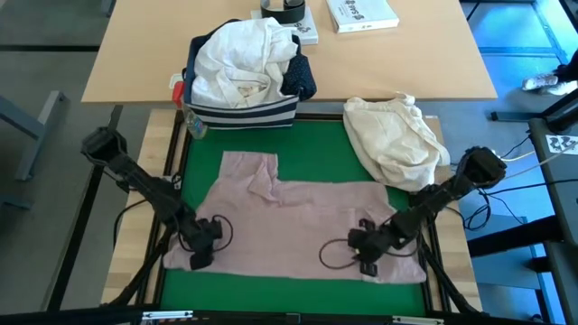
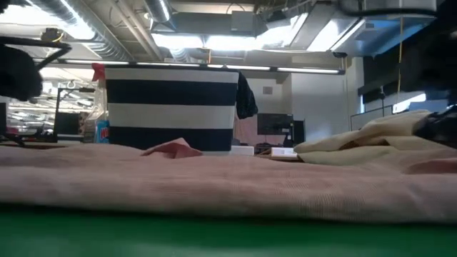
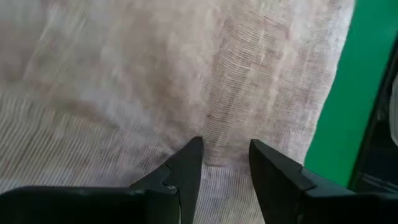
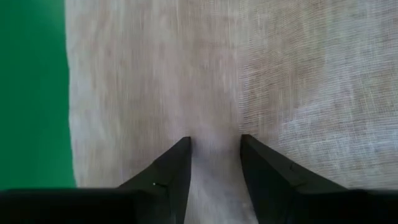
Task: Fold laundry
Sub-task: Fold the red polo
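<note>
The pale pink top [image 1: 298,217] lies spread flat on the green mat [image 1: 316,144]; it fills the low view's foreground [image 2: 214,185]. My left gripper [image 1: 200,246] is low over the top's near left part, fingers apart [image 3: 225,149]. My right gripper [image 1: 366,251] is low over its near right part, fingers apart [image 4: 214,142]. A white shirt [image 1: 239,59] and a navy dotted shirt [image 1: 302,77] lie heaped in the striped bin [image 1: 244,108]. The grey jeans are out of view. My left gripper has both open fingertips [image 3: 194,149] down on the top's cloth [image 3: 224,124], close to its near edge, slanting down from above. The cloth lies on the mat, with a faint ridge running between the fingers. My right gripper has both open fingertips [image 4: 185,146] down on the top's cloth [image 4: 214,118], close to its near edge, slanting down from above. The cloth lies flat on the mat.
The navy striped bin stands at the mat's far left edge [image 2: 171,107], a bottle [image 1: 191,122] beside it. A cream-beige cloth bundle [image 1: 397,135] lies at the far right of the mat. A book [image 1: 361,13] and a tape roll [image 1: 287,9] lie on the wooden table behind.
</note>
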